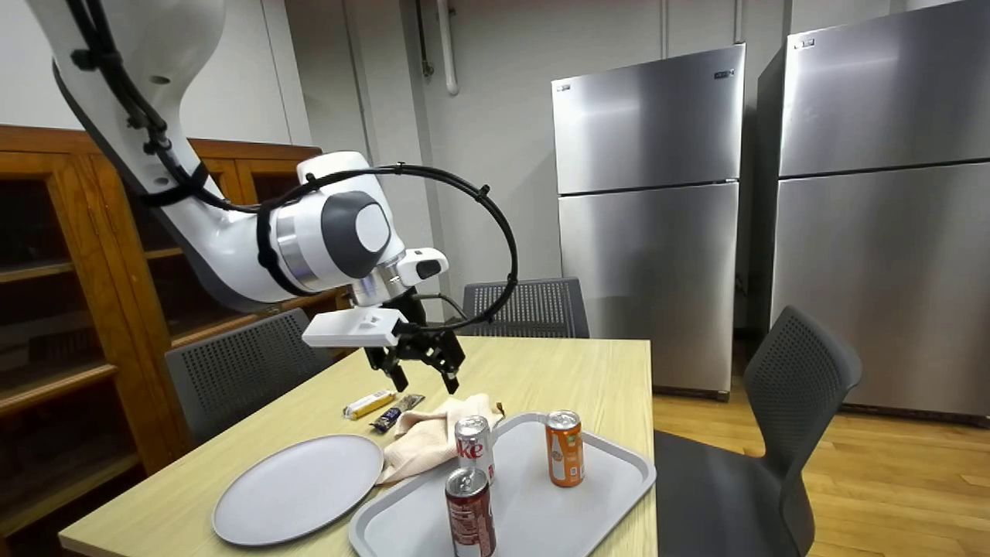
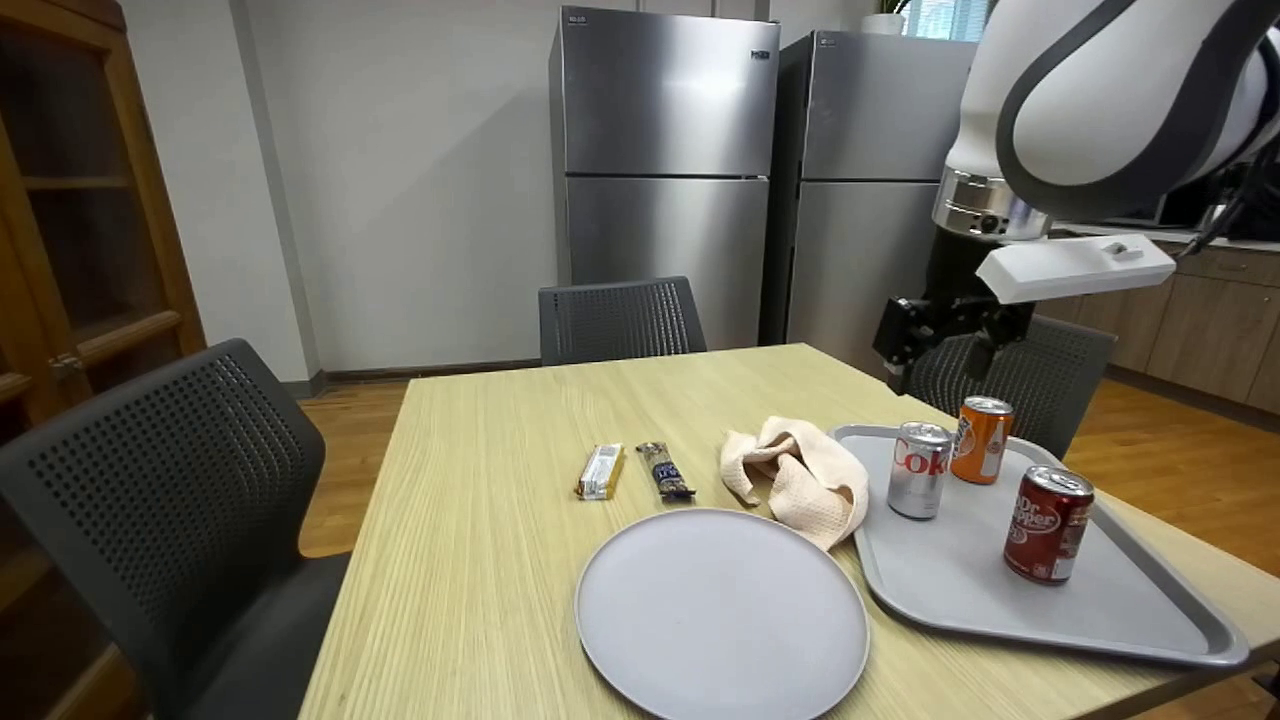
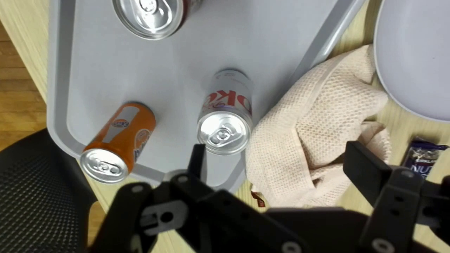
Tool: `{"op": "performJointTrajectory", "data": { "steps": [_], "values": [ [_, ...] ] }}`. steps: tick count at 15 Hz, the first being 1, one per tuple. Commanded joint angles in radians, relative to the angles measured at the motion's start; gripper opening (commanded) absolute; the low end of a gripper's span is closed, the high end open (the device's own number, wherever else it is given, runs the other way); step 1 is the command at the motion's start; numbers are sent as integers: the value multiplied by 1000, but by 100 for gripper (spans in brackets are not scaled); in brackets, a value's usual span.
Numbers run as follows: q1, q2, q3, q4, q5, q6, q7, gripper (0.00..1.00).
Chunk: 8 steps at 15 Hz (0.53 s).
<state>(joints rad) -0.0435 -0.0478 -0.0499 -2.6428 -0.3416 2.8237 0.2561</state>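
Observation:
My gripper (image 1: 425,384) hangs in the air above the table, its fingers (image 3: 365,168) spread wide with nothing held between them. Below them in the wrist view lies a crumpled cream cloth (image 3: 309,133), touching the tray's corner side. A silver Diet Coke can (image 3: 228,102) stands upright on the grey tray (image 2: 970,610), beside the cloth. Also upright on that tray are an orange can (image 2: 982,440) and a dark red Dr Pepper can (image 2: 1048,525). In both exterior views the gripper (image 2: 937,378) is well above the cans and the cloth, touching none of them.
A round grey plate (image 2: 720,610) rests on the wooden table (image 2: 480,560) near the cloth. A yellow-wrapped bar (image 2: 600,472) and a dark-wrapped nut bar (image 2: 665,470) lie behind the plate. Dark chairs (image 1: 797,433) surround the table. A black cable (image 1: 506,240) loops out from the arm.

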Motion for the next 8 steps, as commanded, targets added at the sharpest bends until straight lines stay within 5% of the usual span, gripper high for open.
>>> {"op": "performJointTrajectory", "data": {
  "steps": [1,8],
  "values": [
    [24,5,51,39,3,-33,14,100],
    [20,2,49,20,7,-6,-4,100]
  ]
}}
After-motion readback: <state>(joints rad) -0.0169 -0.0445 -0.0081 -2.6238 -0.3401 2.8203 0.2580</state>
